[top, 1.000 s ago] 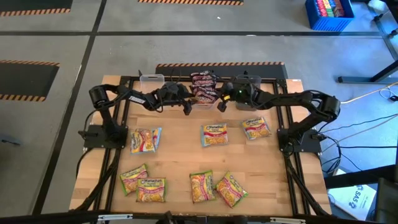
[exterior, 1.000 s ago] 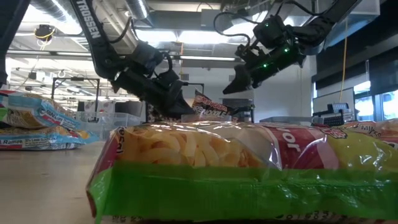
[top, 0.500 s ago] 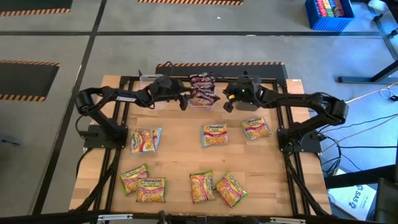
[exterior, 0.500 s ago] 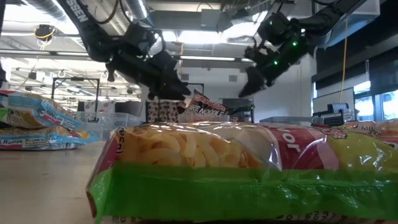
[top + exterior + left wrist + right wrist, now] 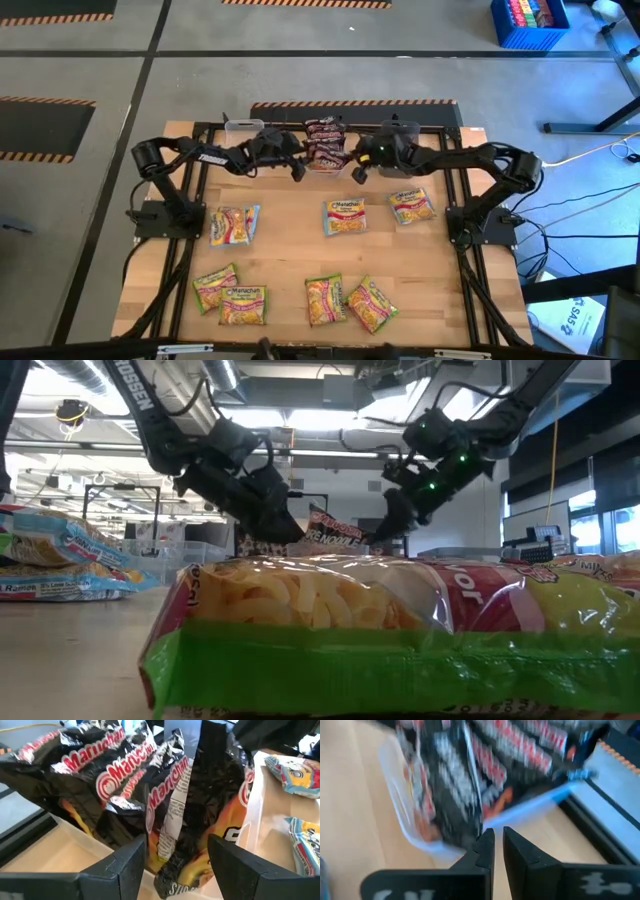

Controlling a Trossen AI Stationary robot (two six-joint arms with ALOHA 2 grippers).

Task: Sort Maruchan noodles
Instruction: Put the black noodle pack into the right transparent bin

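At the table's far edge: both grippers flank the maroon Maruchan packets (image 5: 326, 142).
Left gripper (image 5: 298, 170) fingers apart, one packet between them; right gripper (image 5: 357, 172) fingers together, packets just beyond.

On the surface (image 5: 300, 250), a bunch of packets (image 5: 326, 143) stands in a tub (image 5: 322, 165) at the middle of the far edge, with a second tub (image 5: 243, 128) to its left and a third (image 5: 402, 130) to its right. The left claw (image 5: 297, 170) sits just left of the bunch and the right claw (image 5: 357, 170) just right of it. Nearer, four packets lie in a row across the middle (image 5: 234, 224) (image 5: 344, 216) (image 5: 411, 206), the left two stacked, and four more lie along the near edge (image 5: 214, 286) (image 5: 244, 304) (image 5: 324, 299) (image 5: 371, 304).
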